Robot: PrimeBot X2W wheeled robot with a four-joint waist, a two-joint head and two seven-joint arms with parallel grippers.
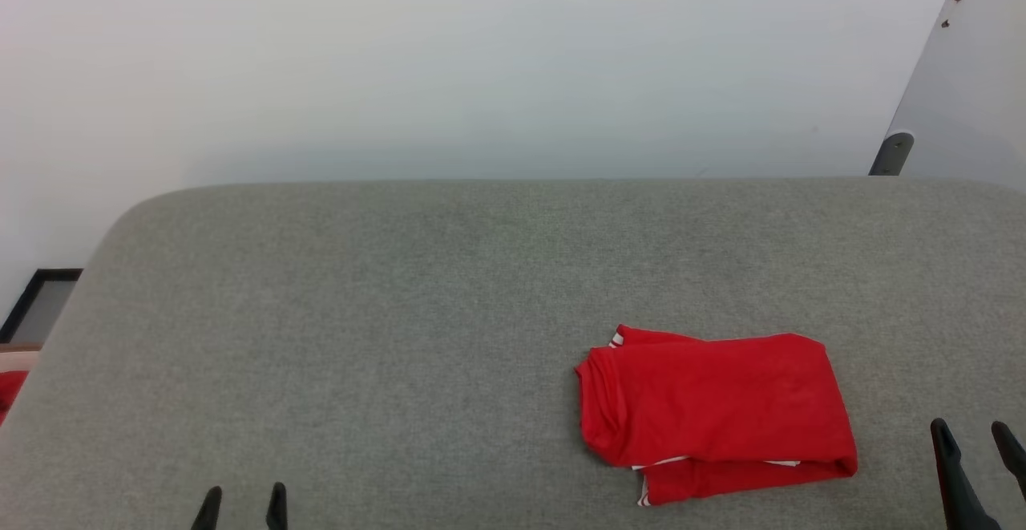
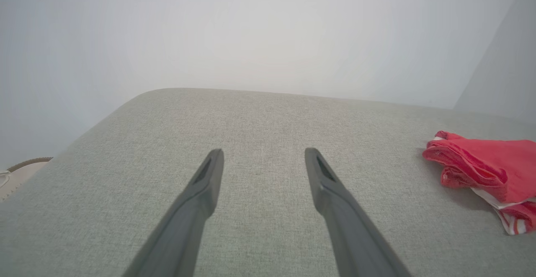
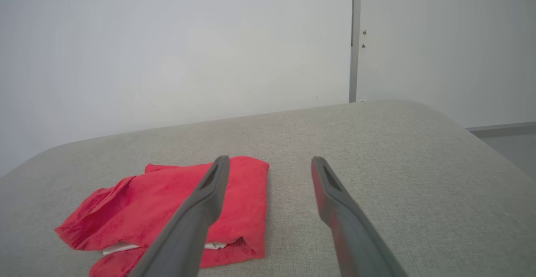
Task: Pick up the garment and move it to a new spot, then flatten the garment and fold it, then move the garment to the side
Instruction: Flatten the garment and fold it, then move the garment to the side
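Item: garment [image 1: 713, 410] | folded, laid near, left of right gripper [image 1: 968, 427], well right of left gripper [image 1: 246, 490] | both grippers: fingers held apart, nothing clamped | progress: job just starting; garment still to be picked up, flattened and refolded

A bare, lab-like room: a grey fabric-covered surface [image 1: 401, 313] stands against a plain white wall [image 1: 481, 57].

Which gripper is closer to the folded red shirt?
The right gripper, open, just right of the garment; the left gripper sits far off across the grey surface.
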